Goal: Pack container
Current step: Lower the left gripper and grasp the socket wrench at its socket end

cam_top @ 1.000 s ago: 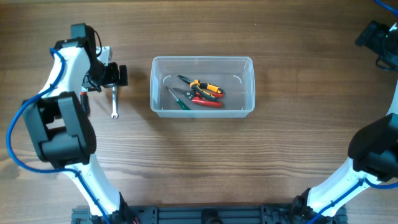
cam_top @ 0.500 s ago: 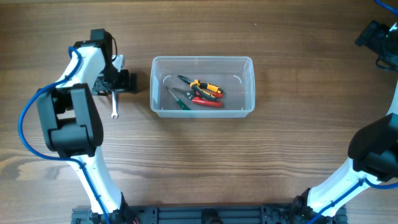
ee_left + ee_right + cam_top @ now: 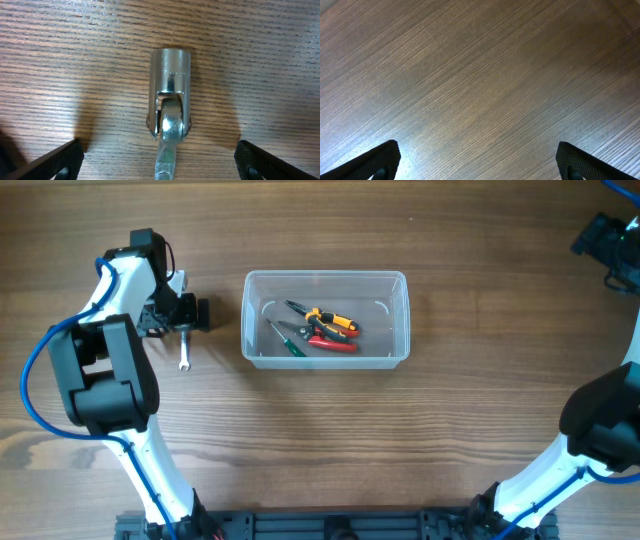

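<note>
One clear rectangular container (image 3: 326, 318), rounded corners, thick rim.

No word, label, brand or number can be read in any view. The only mark is a faint stamped line on the cylindrical head of the shiny chrome metal socket wrench (image 3: 170, 75), seen close up from the left wrist. It is too small and blurred to make out. From overhead the same wrench (image 3: 184, 346) shows no legible mark.
</note>
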`<action>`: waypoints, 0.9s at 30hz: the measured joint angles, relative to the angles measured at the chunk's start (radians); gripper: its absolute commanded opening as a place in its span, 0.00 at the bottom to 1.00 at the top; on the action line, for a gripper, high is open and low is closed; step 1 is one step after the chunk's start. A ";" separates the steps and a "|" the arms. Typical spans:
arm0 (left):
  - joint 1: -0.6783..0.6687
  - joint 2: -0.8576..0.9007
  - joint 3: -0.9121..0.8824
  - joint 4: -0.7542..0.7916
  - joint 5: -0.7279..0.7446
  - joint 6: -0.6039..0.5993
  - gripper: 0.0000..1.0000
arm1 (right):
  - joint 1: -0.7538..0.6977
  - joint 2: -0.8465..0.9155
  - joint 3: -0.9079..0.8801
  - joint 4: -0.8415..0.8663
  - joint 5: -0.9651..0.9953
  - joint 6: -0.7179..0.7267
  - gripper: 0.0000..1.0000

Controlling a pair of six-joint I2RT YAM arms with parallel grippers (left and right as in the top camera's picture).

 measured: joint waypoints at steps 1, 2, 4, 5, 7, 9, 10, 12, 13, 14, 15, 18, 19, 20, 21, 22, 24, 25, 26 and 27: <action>0.000 0.000 0.000 0.000 0.000 0.000 1.00 | 0.000 0.000 0.000 0.000 0.000 0.000 1.00; 0.000 0.000 0.000 0.000 0.000 0.000 1.00 | 0.000 0.000 0.000 0.000 0.000 0.000 1.00; 0.000 0.000 0.000 0.000 0.000 0.000 1.00 | 0.000 0.000 0.000 0.000 0.000 0.000 1.00; 0.000 0.000 0.000 0.000 0.000 0.000 1.00 | 0.000 0.000 0.000 0.000 0.000 0.000 1.00; 0.000 0.000 0.000 0.000 0.000 0.000 1.00 | 0.000 0.000 0.000 0.000 0.000 0.000 1.00; 0.000 0.000 0.000 0.000 0.000 0.000 1.00 | 0.000 0.000 0.000 0.000 0.000 0.000 1.00; 0.000 0.000 0.000 0.000 0.000 0.000 1.00 | 0.000 0.000 0.000 0.000 0.000 0.000 1.00; 0.000 0.000 0.000 0.000 0.000 0.000 1.00 | 0.000 0.000 0.000 0.000 0.000 0.000 1.00; 0.000 0.000 0.000 0.000 0.000 0.000 1.00 | 0.000 0.000 0.000 0.000 0.000 0.000 1.00; 0.000 0.000 0.000 0.000 0.000 0.000 1.00 | 0.000 0.000 0.000 0.000 0.000 0.000 1.00; 0.000 0.000 0.000 0.000 0.000 0.000 1.00 | 0.000 0.000 0.000 0.000 0.000 0.000 1.00; -0.002 0.000 0.000 0.000 0.000 0.000 0.97 | 0.000 0.000 0.000 0.000 0.000 0.000 1.00; -0.002 0.000 0.000 0.000 0.000 0.000 0.95 | 0.000 0.000 0.000 0.000 0.000 0.000 1.00; -0.003 0.000 0.000 0.000 0.000 -0.001 0.91 | 0.000 0.000 0.000 0.000 0.000 0.000 1.00; -0.004 0.000 0.000 0.001 0.000 -0.001 0.87 | 0.000 0.000 0.000 0.000 0.000 0.000 1.00; -0.006 0.000 0.000 0.001 0.000 -0.005 0.82 | 0.000 0.000 0.000 0.000 0.000 0.000 1.00; -0.006 0.000 0.000 0.002 0.000 -0.007 0.76 | 0.000 0.000 0.000 0.000 0.000 0.000 1.00; -0.007 0.000 0.000 0.002 0.000 -0.007 0.73 | 0.000 0.000 0.000 0.000 0.000 0.000 1.00; -0.008 0.000 0.000 0.002 0.000 -0.005 0.71 | 0.000 0.000 0.000 0.000 0.000 0.000 1.00; -0.008 0.000 0.000 0.003 0.000 -0.007 0.69 | 0.000 0.000 0.000 0.000 0.000 0.000 1.00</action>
